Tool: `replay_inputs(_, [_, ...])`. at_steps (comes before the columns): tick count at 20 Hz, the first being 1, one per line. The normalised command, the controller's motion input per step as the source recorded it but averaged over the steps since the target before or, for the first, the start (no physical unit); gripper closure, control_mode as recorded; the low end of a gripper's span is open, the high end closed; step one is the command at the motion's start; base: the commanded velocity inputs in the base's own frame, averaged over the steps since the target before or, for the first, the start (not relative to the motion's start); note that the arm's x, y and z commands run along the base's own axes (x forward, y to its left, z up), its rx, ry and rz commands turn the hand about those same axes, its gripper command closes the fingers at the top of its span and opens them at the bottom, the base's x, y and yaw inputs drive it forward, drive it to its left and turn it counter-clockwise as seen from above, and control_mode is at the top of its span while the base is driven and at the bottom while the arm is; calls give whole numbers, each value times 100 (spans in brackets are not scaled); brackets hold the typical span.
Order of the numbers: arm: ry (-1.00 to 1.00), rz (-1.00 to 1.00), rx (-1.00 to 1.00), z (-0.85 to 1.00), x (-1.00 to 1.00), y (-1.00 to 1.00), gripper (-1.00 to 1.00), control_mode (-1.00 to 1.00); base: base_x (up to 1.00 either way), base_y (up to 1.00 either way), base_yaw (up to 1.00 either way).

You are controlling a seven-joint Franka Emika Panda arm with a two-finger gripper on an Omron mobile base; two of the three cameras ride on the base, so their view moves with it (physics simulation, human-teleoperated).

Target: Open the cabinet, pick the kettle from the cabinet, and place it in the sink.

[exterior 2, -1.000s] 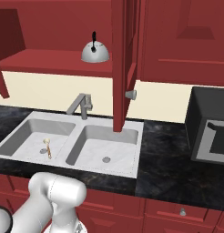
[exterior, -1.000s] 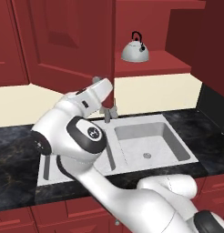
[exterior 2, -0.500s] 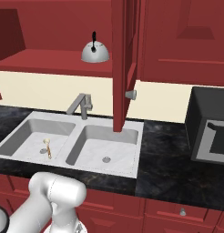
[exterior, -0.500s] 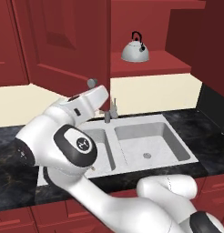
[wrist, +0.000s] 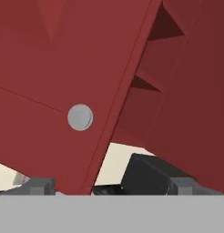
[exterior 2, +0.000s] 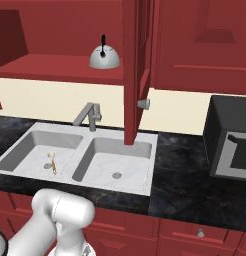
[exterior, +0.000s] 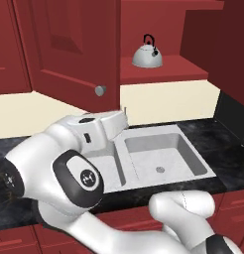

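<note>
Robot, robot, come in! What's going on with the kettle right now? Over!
Gripper open, empty, facing the door knob. Cabinet open. Kettle upright on the shelf, untouched. Sink below; a spoon lies in one basin.

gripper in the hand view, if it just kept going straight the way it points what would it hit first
Most likely the open cabinet door: its red panel and round silver knob sit right ahead of the open gripper. The door's edge runs near the centre line, so it could slip past into the cabinet; depth is unclear.
</note>
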Motion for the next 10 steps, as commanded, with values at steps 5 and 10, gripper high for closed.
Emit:
replay_inputs(5, [-1,0,25,-2,-44,-47,-100,-100,0,0,0])
replay_inputs(10, [2,0,21,4,-26,-54,-100,-100,0,0,0])
